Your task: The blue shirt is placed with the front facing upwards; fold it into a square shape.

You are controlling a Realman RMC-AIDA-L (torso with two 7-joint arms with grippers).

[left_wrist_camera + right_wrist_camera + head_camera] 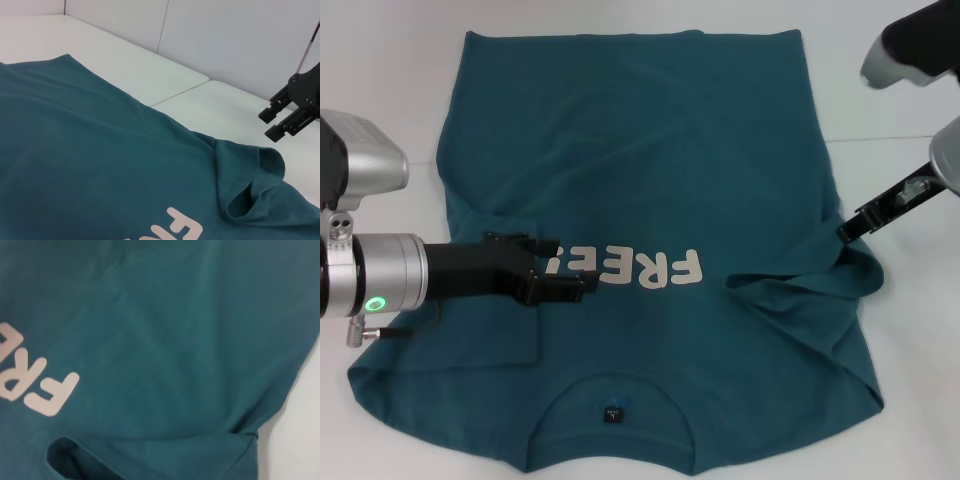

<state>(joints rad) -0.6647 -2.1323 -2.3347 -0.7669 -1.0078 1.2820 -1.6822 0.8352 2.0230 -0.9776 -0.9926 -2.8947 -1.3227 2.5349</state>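
The shirt [660, 180] lies front-up on the white tabletop [880, 100], collar at 6 o'clock. Left pincer [570, 280] hovers over the lettering, slightly parted, holding nothing. Right pincer [848, 232] sits at 3 o'clock by the folded-in sleeve [820, 285]; its grip cannot be told.

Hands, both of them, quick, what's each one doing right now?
Left hand: over the blue shirt chest; open or closed cannot be told.
Right hand: open, empty, beside the sleeve.

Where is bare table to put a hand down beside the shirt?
Bare white table lies past the blue shirt on the robot's right, around the right gripper, and along the far edge. The left side is crowded: the left gripper hangs over the chest lettering.
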